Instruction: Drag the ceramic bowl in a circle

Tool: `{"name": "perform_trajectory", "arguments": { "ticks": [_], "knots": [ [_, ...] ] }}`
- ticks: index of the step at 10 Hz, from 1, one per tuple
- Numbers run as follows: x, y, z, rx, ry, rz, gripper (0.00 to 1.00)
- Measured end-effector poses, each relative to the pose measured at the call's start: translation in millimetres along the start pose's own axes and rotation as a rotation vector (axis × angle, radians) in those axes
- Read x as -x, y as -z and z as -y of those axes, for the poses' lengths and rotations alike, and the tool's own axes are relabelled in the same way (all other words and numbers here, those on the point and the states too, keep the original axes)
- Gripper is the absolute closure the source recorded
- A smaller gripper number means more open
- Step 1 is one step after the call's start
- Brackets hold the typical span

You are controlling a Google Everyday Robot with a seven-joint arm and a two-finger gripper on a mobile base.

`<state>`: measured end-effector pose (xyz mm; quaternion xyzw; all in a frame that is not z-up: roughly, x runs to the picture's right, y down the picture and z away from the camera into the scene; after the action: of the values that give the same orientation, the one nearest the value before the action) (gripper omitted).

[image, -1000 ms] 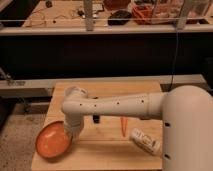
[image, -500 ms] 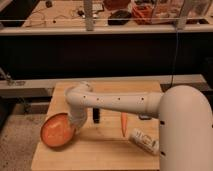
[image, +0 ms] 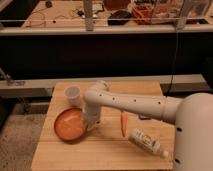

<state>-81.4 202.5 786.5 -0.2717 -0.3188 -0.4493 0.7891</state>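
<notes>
The ceramic bowl (image: 70,125) is a wide, shallow orange dish with a darker rim, on the left part of the wooden table (image: 100,150). My white arm reaches in from the right, and my gripper (image: 91,121) points down at the bowl's right rim. The arm's end hides where the gripper meets the rim.
A small white cup (image: 73,94) stands just behind the bowl. An orange carrot (image: 124,123) lies to the right of the gripper. A white bottle (image: 146,142) lies on its side at the front right. A cluttered shelf runs behind the table.
The bowl has moved away from the front left corner, back and to the right toward the white cup, and the gripper has moved with it.
</notes>
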Motion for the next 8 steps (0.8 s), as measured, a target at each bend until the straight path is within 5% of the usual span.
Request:
{"name": "perform_trajectory", "arguments": {
  "ticks": [4, 8],
  "knots": [
    [33.9, 9.9, -32.3, -0.01, 0.025, -0.024, 1.0],
    [68.7, 3.1, -55.5, -0.01, 0.108, 0.0, 1.0]
  ]
}}
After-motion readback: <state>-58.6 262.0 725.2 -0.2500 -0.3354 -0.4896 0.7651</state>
